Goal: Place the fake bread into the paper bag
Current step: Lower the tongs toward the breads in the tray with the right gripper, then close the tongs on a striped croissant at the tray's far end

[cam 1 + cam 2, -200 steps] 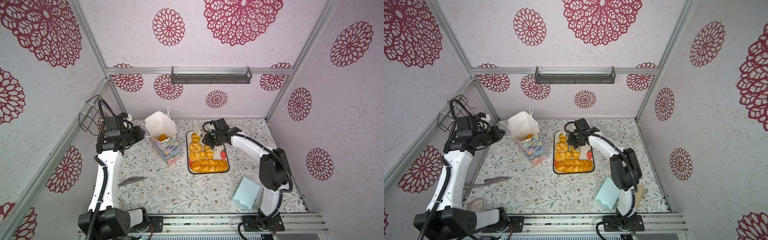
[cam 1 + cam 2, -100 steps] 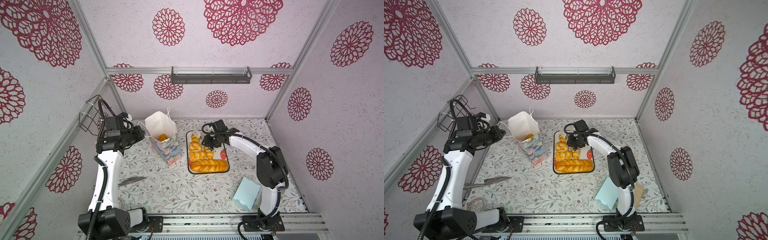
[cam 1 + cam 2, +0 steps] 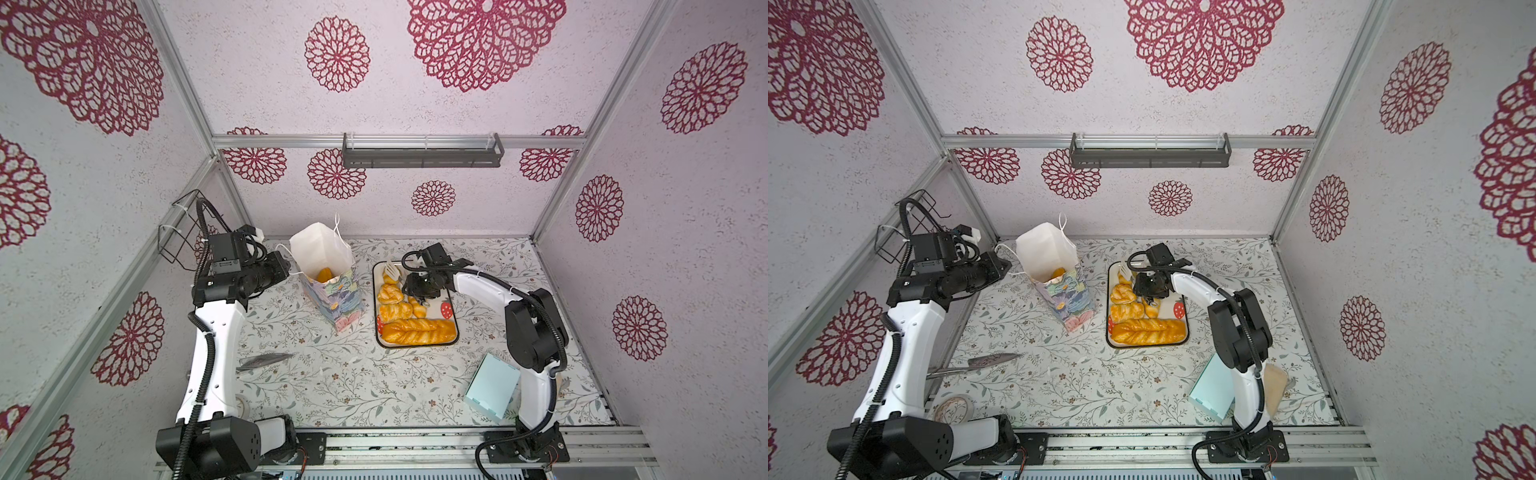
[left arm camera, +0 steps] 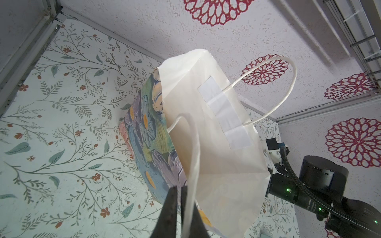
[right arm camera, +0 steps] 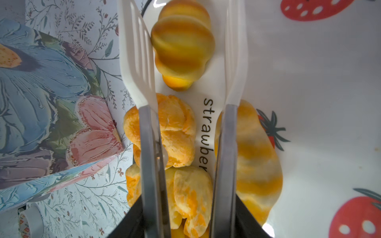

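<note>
The paper bag (image 3: 332, 291) (image 3: 1067, 295) (image 4: 216, 144) stands open and tilted, with one golden pastry (image 3: 324, 274) inside. My left gripper (image 3: 286, 266) (image 4: 179, 197) is shut beside its rim, with the white cord handle (image 4: 193, 154) running down between its fingers. The fake bread lies on a strawberry-print tray (image 3: 446, 291): a braided loaf (image 3: 417, 331), rolls (image 5: 177, 127) and striped croissants. My right gripper (image 3: 419, 289) (image 5: 189, 216) holds white-tipped tongs (image 5: 140, 61). The tongs' tips stand apart on either side of one croissant (image 5: 182, 47).
A light blue box (image 3: 492, 388) lies by the right arm's base, with a beige flat piece (image 3: 1275, 386) to the right of it. A metal server (image 3: 264, 360) and a tape roll (image 3: 953, 409) lie at front left. A wire basket (image 3: 178, 232) hangs on the left wall.
The right arm has come down a little over the tray with the tongs. The left arm and the bag have not moved.
</note>
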{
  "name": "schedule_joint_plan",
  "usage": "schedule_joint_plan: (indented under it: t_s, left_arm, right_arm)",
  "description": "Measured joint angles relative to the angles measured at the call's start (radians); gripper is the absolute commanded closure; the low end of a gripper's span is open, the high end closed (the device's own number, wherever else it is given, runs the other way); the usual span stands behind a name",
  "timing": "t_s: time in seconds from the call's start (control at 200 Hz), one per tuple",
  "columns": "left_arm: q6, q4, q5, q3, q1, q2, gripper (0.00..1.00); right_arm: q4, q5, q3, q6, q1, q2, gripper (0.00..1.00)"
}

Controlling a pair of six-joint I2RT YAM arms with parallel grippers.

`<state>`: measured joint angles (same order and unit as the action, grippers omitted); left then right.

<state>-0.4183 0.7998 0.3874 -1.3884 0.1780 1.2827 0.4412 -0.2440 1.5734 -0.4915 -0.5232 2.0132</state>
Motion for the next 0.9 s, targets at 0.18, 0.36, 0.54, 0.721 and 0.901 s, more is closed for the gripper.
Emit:
schedule_joint_plan:
  t_s: [0.18,0.36,0.54,0.721,0.901]
  left_arm:
    - [0.0,0.0,0.0,0.005,0.0,0.0,0.9]
    - [0.0,0.0,0.0,0.006,0.0,0.0,0.9]
    - [0.0,0.0,0.0,0.006,0.0,0.0,0.9]
    - [0.0,0.0,0.0,0.006,0.0,0.0,0.9]
    - [0.0,0.0,0.0,0.006,0.0,0.0,0.9]
  right_arm:
    - [-0.004,-0.015,0.005,-0.003,0.0,0.009,0.48]
    - [-0.017,-0.025,0.014,-0.008,0.0,0.016,0.48]
    - [-0.019,-0.03,0.021,-0.009,0.0,0.027,0.48]
    - [-0.02,-0.031,0.021,-0.009,0.001,0.034,0.52]
    - [-0.021,-0.031,0.021,-0.011,0.001,0.034,0.6]
